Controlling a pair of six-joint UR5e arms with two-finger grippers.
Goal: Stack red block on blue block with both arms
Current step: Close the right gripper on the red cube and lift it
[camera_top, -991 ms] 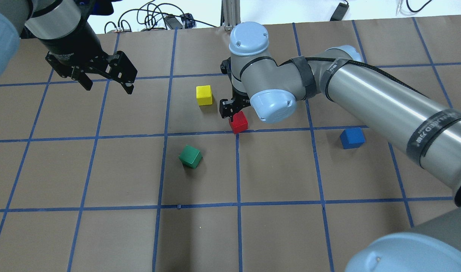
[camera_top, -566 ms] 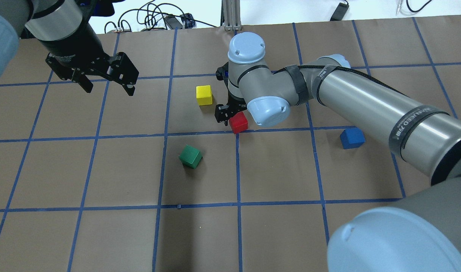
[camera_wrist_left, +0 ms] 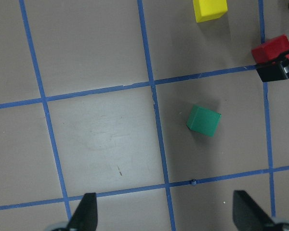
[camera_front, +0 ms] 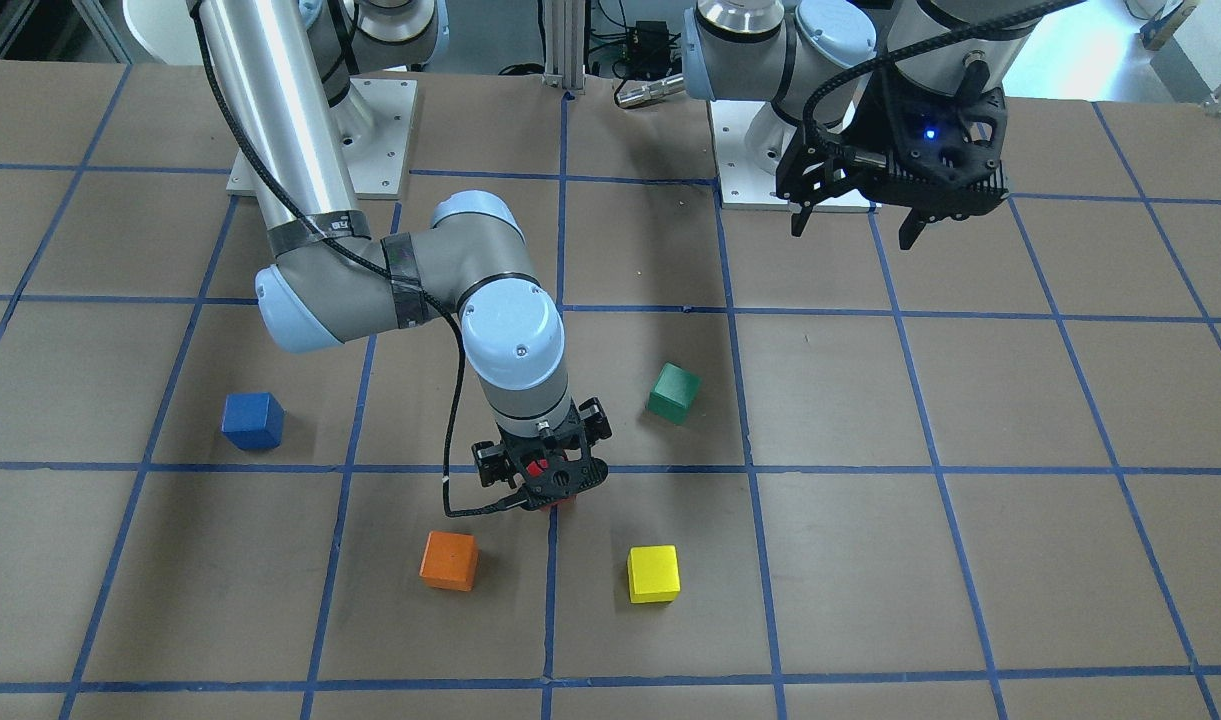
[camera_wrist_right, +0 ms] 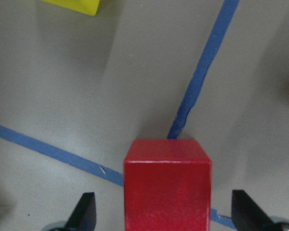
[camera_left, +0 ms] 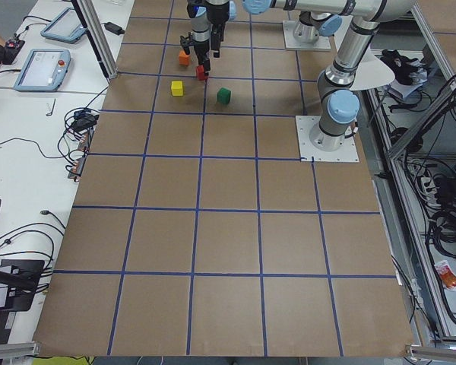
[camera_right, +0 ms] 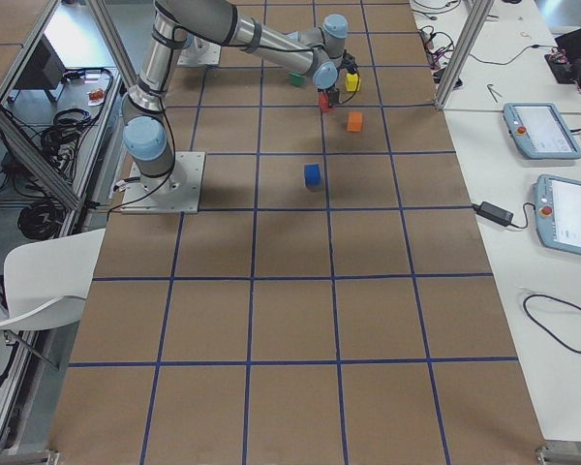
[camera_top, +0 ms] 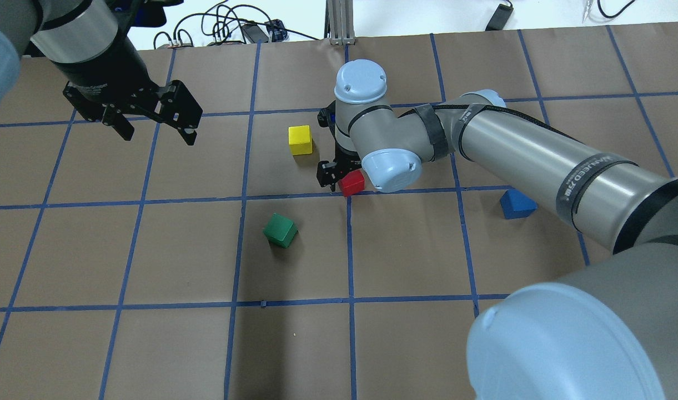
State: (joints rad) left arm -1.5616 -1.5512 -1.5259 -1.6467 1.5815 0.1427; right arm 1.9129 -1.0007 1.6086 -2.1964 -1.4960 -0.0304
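Note:
The red block (camera_top: 352,183) sits on the table just beyond a blue tape line, near the middle. My right gripper (camera_top: 345,179) is lowered over it and open. In the right wrist view the red block (camera_wrist_right: 167,187) lies between the two fingers (camera_wrist_right: 86,211) with a gap on each side. The blue block (camera_top: 515,204) stands alone to the right, partly hidden by my right arm; it shows fully in the front-facing view (camera_front: 252,420). My left gripper (camera_top: 159,136) is open and empty, held above the table at the far left.
A yellow block (camera_top: 300,139) stands just left of the right gripper. A green block (camera_top: 280,230) lies turned, nearer to me and left of the red block. An orange block (camera_front: 449,559) stands beyond the red block, hidden in the overhead view. Cables lie past the table's far edge.
My right gripper has come down and closer around the red block. The blocks have not moved. The left gripper has barely shifted.

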